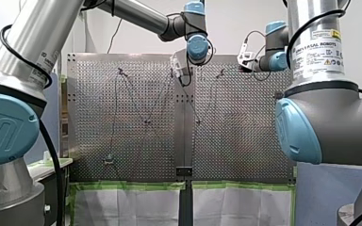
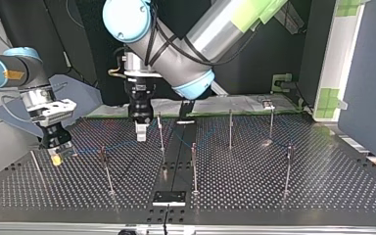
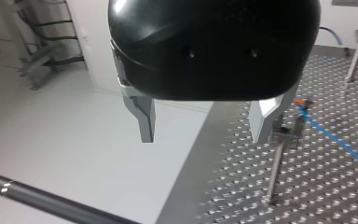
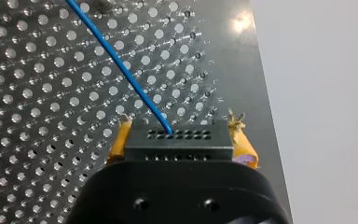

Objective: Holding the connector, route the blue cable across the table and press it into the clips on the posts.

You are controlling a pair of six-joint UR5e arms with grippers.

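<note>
Right wrist view: right hand (image 4: 180, 135) pinches connector (image 4: 177, 143), cable (image 4: 135, 87) cut off; left hand (image 3: 204, 137) spread.

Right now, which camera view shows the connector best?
The right wrist view: the black connector sits close between my right hand's yellow pads, with the blue cable entering it. The top view shows only that hand, small; front and left wrist views do not show it.

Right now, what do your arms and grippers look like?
My left arm and my right arm are silver tubes with light-blue joint caps and black cables; the right bears a label. My left gripper is black with metal fingers, my right gripper black with yellow pads.
</note>
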